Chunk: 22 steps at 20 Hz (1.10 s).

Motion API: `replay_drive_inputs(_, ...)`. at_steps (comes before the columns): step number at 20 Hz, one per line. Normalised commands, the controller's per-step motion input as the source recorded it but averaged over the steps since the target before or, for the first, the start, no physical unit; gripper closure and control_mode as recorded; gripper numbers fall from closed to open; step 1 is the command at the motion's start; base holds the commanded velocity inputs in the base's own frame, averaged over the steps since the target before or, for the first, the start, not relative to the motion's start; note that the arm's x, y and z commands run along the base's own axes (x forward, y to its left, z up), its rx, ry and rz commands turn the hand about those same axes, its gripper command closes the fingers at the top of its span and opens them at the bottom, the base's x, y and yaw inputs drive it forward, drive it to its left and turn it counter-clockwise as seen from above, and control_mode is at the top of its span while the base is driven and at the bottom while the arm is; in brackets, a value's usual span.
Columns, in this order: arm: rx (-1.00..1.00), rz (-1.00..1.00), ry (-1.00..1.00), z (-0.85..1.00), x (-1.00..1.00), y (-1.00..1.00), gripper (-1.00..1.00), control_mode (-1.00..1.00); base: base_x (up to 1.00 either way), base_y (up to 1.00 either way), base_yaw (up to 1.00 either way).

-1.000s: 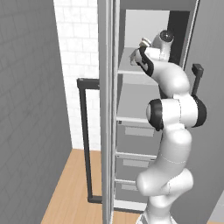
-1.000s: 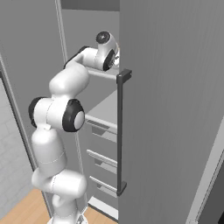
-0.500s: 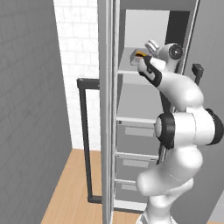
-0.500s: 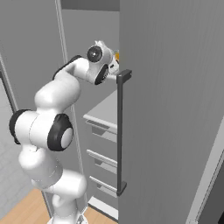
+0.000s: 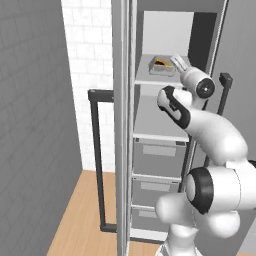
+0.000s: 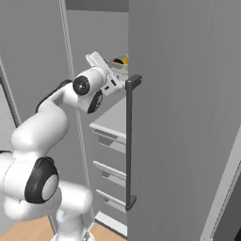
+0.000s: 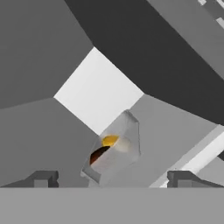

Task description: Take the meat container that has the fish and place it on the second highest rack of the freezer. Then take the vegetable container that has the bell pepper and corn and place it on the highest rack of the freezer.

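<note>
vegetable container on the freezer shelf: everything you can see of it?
The vegetable container is a shallow pale-grey translucent tray holding yellow corn and something dark red beside it, likely the bell pepper. It rests flat on the highest rack, toward the back. The open gripper sits just in front, fingers apart, not touching it.

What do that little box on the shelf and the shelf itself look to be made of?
The container looks like clear or frosted plastic: its walls are see-through in the hand view, with yellow and dark red contents showing. The highest rack looks like matte pale-grey plastic or painted metal, flat and without shine; which one, I cannot tell.
</note>
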Motion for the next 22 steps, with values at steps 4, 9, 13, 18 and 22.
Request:
replay_drive_inputs(4, 0.0, -0.04, 0.08, 0.39, -0.97, 0.0, -1.0, -1.0, 0.0, 0.0, 0.0)
replay_drive_inputs(9, 0.0, 0.0, 0.27, 0.32, -1.0, 0.03, -1.0, -1.0, 0.0, 0.0, 0.0)
replay_drive_inputs(13, 0.0, 0.0, 0.23, 0.24, -1.0, 0.0, -1.0, -1.0, 0.0, 0.0, 0.0)
replay_drive_inputs(18, 0.0, 0.01, 0.23, 0.19, -1.0, 0.0, -1.0, -1.0, 0.0, 0.0, 0.0)
replay_drive_inputs(22, -0.01, 0.11, 0.1, -0.07, -1.0, 0.33, -1.0, -1.0, 0.0, 0.0, 0.0)
